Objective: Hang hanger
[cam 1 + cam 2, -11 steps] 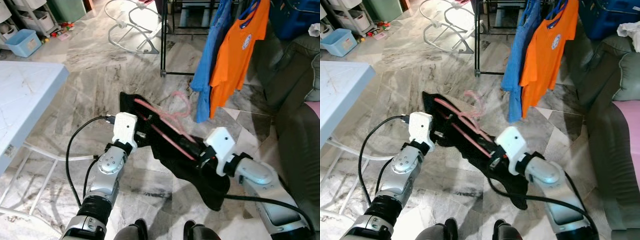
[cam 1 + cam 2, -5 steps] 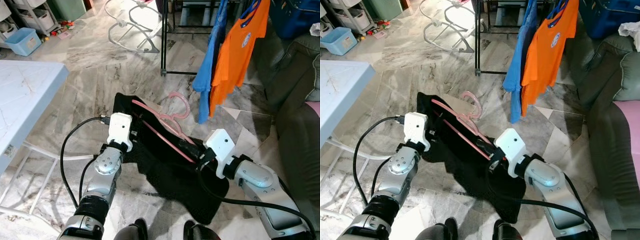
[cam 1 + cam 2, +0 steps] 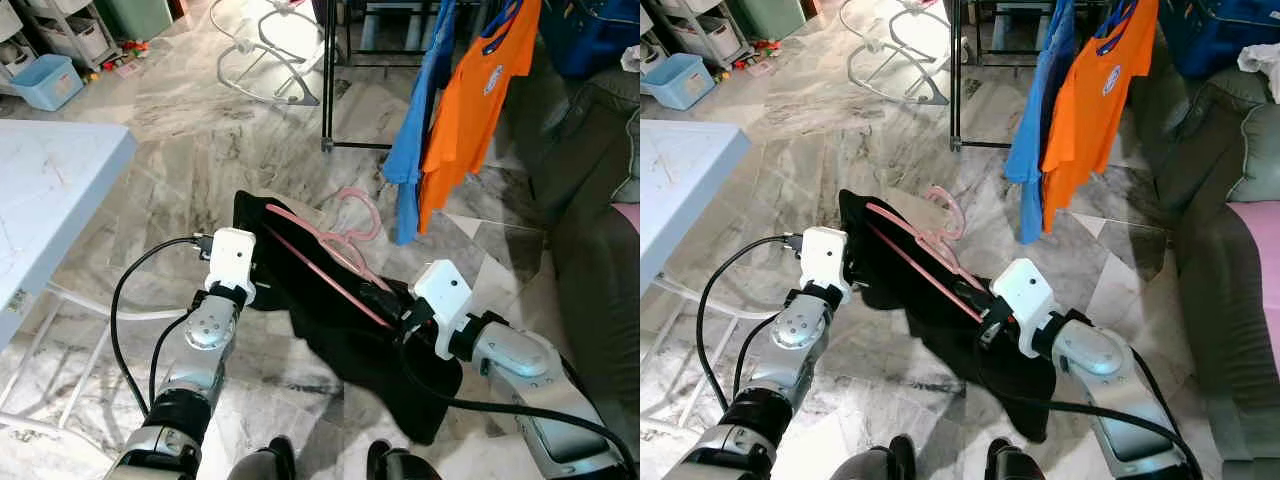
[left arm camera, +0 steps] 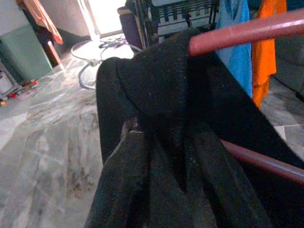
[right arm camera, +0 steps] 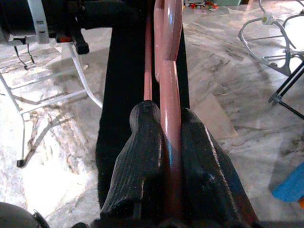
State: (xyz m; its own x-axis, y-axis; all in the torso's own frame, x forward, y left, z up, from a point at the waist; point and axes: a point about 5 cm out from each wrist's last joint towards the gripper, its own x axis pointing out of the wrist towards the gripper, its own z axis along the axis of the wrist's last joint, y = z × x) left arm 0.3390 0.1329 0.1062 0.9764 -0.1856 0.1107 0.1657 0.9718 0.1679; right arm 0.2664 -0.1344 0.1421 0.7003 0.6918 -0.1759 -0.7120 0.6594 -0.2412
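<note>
The black garment [image 3: 340, 325] hangs draped over the pink hanger [image 3: 325, 255], stretched level between both arms, likely so it can be carried to the black clothes rack [image 3: 327, 75] at twelve o'clock, where an orange T-shirt [image 3: 470, 110] and a blue garment [image 3: 415, 130] already hang. The right gripper [image 5: 166, 137], at four o'clock, pinches the hanger's bar between its two fingers. The left gripper [image 3: 258, 285], at nine o'clock, pinches the garment's end. A light blue storage bin [image 3: 45, 82] sits at ten o'clock; its contents cannot be made out.
</note>
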